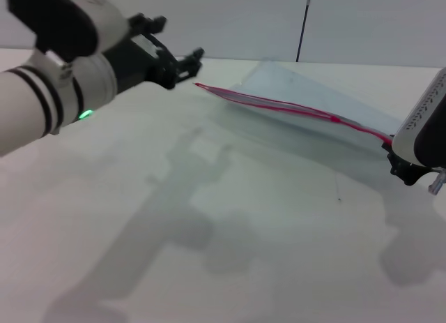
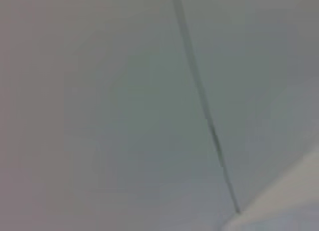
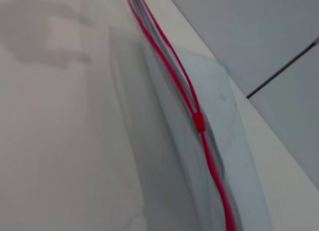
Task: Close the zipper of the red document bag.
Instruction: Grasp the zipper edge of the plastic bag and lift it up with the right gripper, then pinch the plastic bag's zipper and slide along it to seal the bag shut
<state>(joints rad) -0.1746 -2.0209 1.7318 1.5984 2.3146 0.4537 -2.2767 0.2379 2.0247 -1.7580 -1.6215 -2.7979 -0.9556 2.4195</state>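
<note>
The red document bag [image 1: 306, 93] is a translucent pale pouch standing tilted on the white table, its zipper [image 1: 279, 104] edge raised. A small red slider [image 1: 335, 118] sits toward the right end. In the right wrist view the zipper [image 3: 172, 66] runs as two separate red strips on one side of the slider [image 3: 198, 122] and as a single strip on the other. My right gripper [image 1: 403, 162] holds the bag's right end at the zipper corner. At the upper left my left gripper [image 1: 182, 51] hangs open, just above the zipper's left tip and apart from it.
A pale wall with a dark vertical seam [image 1: 303, 23] rises behind the table's far edge. The left wrist view shows only that wall, its seam [image 2: 204, 106] and a bit of the tabletop. Bare white tabletop [image 1: 230, 218] fills the foreground.
</note>
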